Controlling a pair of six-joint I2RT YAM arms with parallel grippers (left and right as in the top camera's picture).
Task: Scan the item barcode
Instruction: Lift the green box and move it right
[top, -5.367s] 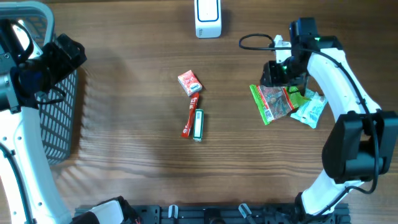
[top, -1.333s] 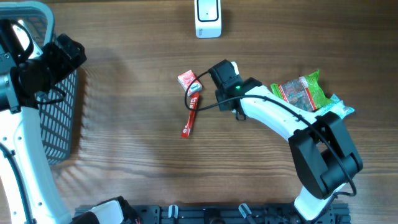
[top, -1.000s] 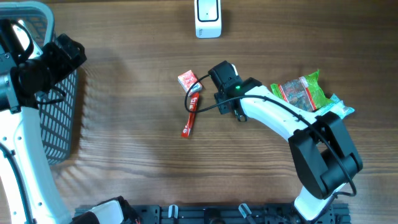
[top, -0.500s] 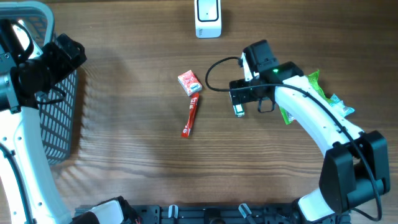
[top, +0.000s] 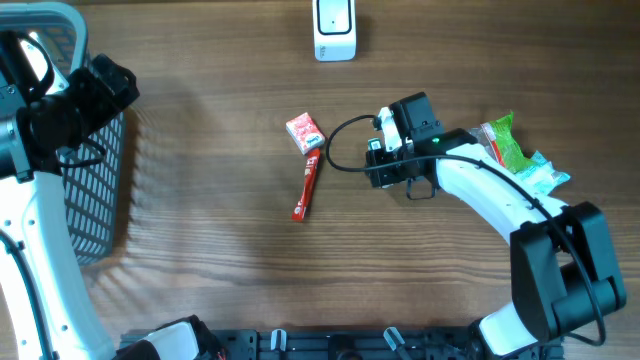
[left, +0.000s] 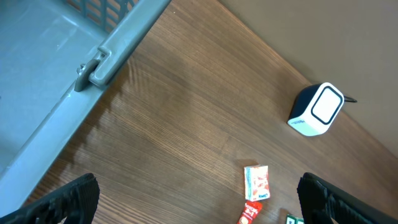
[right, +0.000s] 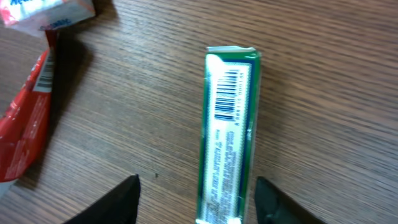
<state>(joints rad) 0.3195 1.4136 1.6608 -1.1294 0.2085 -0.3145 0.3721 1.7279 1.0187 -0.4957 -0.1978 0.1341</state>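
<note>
Green pack (right: 227, 134) flat near the middle of the desk (top: 200, 250), barcode up, right claw (right: 199, 191) apart on both sides of it, not touching, left claw (left: 200, 202) wide apart above the basket (top: 90, 190) at the left edge

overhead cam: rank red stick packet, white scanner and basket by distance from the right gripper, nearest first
1. red stick packet: mid-table, just to the image-left of the right gripper.
2. white scanner: top centre, at the table's far edge.
3. basket: far left side of the image.
</note>
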